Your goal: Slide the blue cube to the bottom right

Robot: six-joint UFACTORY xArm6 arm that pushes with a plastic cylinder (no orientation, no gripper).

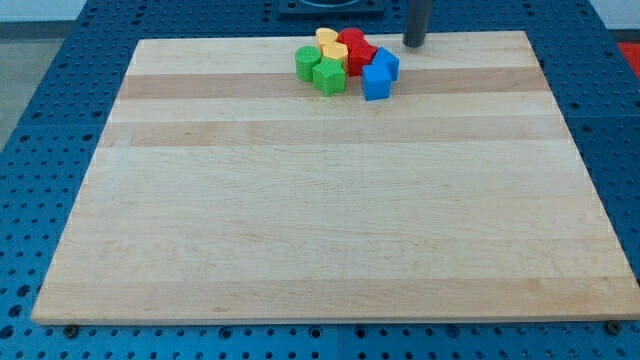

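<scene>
A blue cube (pixel 376 82) sits near the view's top centre of the wooden board (pixel 330 200), at the right end of a tight cluster of blocks. A second blue block (pixel 386 62) touches it just above. My tip (pixel 415 44) is at the board's top edge, up and to the right of the blue cube, a short gap from the blue blocks and touching none.
The cluster also holds two red blocks (pixel 357 49), two yellow blocks (pixel 331 47), a green cylinder (pixel 307 63) and a green block (pixel 328 76). The board lies on a blue perforated table (pixel 50 120).
</scene>
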